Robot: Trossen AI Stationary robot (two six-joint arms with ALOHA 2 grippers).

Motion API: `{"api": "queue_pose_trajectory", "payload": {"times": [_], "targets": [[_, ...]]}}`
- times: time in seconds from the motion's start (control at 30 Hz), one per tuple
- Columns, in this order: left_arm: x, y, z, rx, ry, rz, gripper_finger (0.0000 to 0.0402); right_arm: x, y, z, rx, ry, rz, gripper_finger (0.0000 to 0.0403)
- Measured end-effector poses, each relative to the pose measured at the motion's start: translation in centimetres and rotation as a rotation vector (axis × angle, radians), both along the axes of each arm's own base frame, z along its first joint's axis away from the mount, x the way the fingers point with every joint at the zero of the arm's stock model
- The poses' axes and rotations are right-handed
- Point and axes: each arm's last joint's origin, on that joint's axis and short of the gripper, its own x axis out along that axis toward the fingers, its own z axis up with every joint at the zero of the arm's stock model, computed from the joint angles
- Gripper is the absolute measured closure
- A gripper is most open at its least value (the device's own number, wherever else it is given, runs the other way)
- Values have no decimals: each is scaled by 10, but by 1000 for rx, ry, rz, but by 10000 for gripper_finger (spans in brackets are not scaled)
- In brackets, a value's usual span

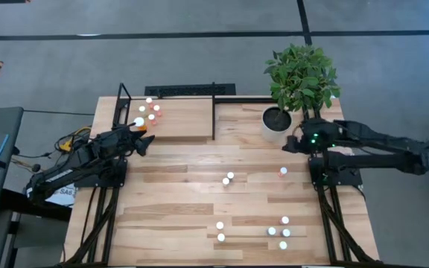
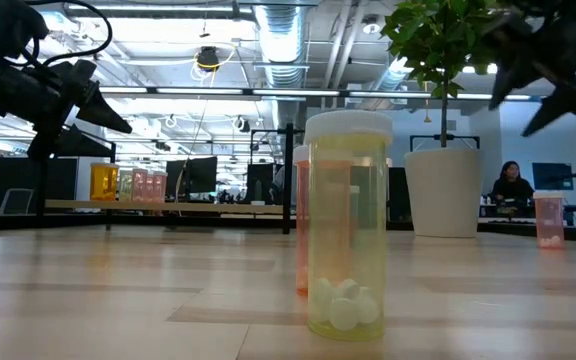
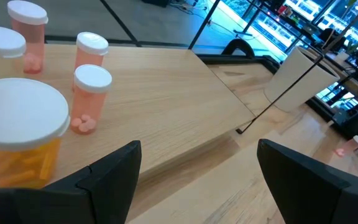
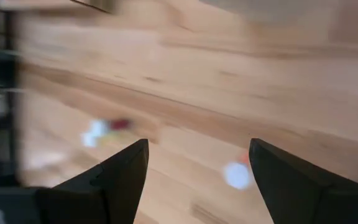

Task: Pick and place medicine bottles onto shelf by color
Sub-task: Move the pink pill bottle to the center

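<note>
The shelf point(image 1: 177, 119) stands at the table's far left. On its board stand three red white-capped bottles point(image 1: 153, 109) and an orange one point(image 1: 140, 121); they also show in the left wrist view, the orange one point(image 3: 18, 140) nearest, a red one point(image 3: 91, 96) behind it. My left gripper point(image 3: 197, 180) is open and empty over the shelf's near edge point(image 1: 141, 141), with the orange bottle just beside one finger, outside the gap. My right gripper point(image 4: 197, 180) is open and empty in the air near the plant pot point(image 1: 293, 143). A red bottle point(image 1: 283, 171) stands on the table below it.
A white plant pot point(image 1: 276, 123) with a green plant stands far right. Bottles stand on the table: a pair at the middle point(image 1: 228, 179), a pair near the front point(image 1: 220, 231), several at the front right point(image 1: 281, 232). A yellow bottle point(image 2: 348, 225) stands close up in the low view.
</note>
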Motion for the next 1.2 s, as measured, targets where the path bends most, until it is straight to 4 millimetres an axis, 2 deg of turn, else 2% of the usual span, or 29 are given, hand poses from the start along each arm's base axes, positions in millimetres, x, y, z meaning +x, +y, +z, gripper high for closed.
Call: {"api": "queue_pose_trajectory", "payload": {"times": [0.33, 0.53, 0.77, 0.93, 1.07, 1.2], "targets": [[0, 0, 0, 0, 0, 0, 93, 40, -10, -25, 125, 321, 13, 100], [0, 0, 0, 0, 0, 0, 93, 57, -6, -34, 253, 399, -4, 100], [0, 0, 0, 0, 0, 0, 93, 66, 11, -35, 331, 390, -39, 100], [0, 0, 0, 0, 0, 1, 93, 69, 23, -36, 342, 393, -132, 100], [0, 0, 0, 0, 1, 1, 93, 70, 30, -41, 344, 431, -192, 100], [0, 0, 0, 0, 0, 1, 93, 74, 34, -56, 352, 483, -241, 100]]}}
